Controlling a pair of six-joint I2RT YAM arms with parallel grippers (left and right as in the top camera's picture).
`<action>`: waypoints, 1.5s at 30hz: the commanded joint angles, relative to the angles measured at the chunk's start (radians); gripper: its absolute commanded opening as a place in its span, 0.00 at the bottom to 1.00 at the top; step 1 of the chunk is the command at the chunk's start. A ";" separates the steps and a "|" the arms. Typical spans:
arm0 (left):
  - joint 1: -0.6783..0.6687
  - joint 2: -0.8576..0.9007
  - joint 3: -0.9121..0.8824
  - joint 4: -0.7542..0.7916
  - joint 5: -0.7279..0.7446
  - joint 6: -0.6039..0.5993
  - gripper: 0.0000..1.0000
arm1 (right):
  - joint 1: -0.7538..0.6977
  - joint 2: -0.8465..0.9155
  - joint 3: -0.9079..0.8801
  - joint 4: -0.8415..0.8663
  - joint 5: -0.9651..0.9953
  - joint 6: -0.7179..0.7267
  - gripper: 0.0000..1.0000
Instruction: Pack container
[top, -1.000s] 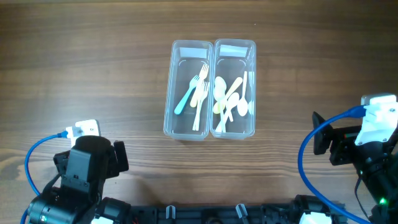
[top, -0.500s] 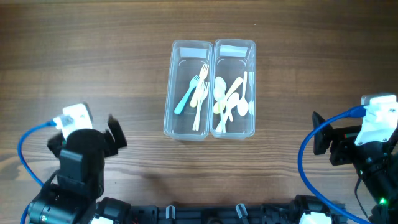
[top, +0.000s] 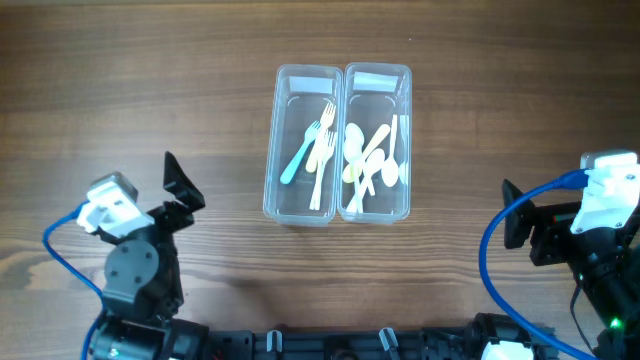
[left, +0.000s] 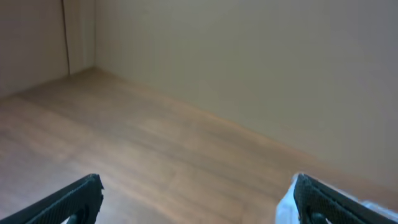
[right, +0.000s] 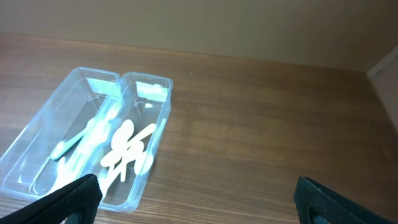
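2 clear containers (top: 342, 120) side by side on the desk (top: 120, 90): forks (top: 318, 165) in the left one, spoons (top: 365, 160) in the right. Left gripper (left: 199, 208) wide open, empty, well left of the containers; right gripper (right: 199, 202) likewise, well right of them.

Left arm (top: 135, 280) sits near-left, its wrist pitched up. Left gripper (top: 180, 197) has jaws spread wide, holds nothing, aims up-left. Right arm (top: 590, 240) sits near-right. Right gripper (top: 514, 216) spread wide, empty, points toward the far edge of the table.
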 joint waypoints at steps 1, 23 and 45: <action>0.039 -0.064 -0.087 0.018 0.068 -0.002 1.00 | -0.002 0.003 0.003 0.000 0.013 -0.003 1.00; 0.055 -0.398 -0.364 0.029 0.112 -0.006 1.00 | -0.002 0.003 0.003 0.000 0.013 -0.003 1.00; 0.055 -0.398 -0.448 0.085 0.169 -0.005 1.00 | -0.002 0.003 0.003 0.000 0.013 -0.003 1.00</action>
